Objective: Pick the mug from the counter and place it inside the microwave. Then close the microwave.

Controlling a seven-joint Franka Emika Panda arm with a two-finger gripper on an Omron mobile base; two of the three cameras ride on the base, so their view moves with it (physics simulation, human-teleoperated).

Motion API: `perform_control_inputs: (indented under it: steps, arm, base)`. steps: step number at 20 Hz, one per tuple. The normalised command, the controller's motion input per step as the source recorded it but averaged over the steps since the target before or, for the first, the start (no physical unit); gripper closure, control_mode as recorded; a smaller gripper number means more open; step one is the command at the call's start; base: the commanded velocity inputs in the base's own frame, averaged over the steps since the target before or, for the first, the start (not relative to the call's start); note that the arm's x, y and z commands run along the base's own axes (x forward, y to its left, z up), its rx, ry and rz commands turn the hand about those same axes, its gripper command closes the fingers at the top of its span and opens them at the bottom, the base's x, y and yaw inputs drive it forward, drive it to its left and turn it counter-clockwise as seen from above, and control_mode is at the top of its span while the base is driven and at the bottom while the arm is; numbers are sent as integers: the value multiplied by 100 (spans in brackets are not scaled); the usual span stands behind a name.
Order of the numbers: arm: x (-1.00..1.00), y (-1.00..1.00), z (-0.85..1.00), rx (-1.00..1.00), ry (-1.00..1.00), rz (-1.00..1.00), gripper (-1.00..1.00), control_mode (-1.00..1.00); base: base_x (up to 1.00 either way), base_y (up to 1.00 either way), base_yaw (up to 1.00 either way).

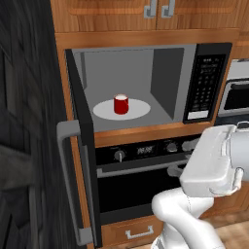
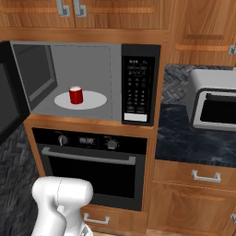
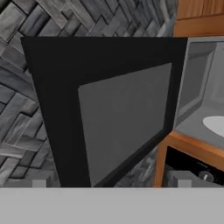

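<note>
The mug [image 1: 121,104] already stands on the white plate [image 1: 138,110] inside the microwave [image 1: 165,82], near the middle of the left base view, so the step now is closing the door [image 3: 118,118]. The jaws are wide and hold nothing. I think the hand must push the door, at the left, shut; the mug is small, red, white inside.

turntable [image 1: 121,109]: mug [image 1: 121,104] upright at centre | counter [image 2: 184,138]: toaster oven [image 2: 214,106]

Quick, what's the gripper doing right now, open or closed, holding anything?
Gripper: open and holding nothing; the mug sits inside the microwave.
</note>
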Motion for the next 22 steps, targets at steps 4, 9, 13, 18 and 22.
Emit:
perform_control_inputs:
  steps: [4, 9, 13, 18, 22]
  arm:
    - [-2, 0, 0, 8, -12, 25, -100, -100]
    - [-23, 5, 0, 4, -15, 19, -100, -100]
    - [-36, 12, 3, 2, -9, 17, -100, -100]
    - [-20, 25, 0, 0, -4, 9, -100, -100]
    - [-2, 25, 0, 0, 0, 1, -100, -100]
  base:
    - [0, 0, 0]
    - [0, 0, 0]
    - [0, 0, 0]
    - [0, 0, 0]
    - [0, 0, 0]
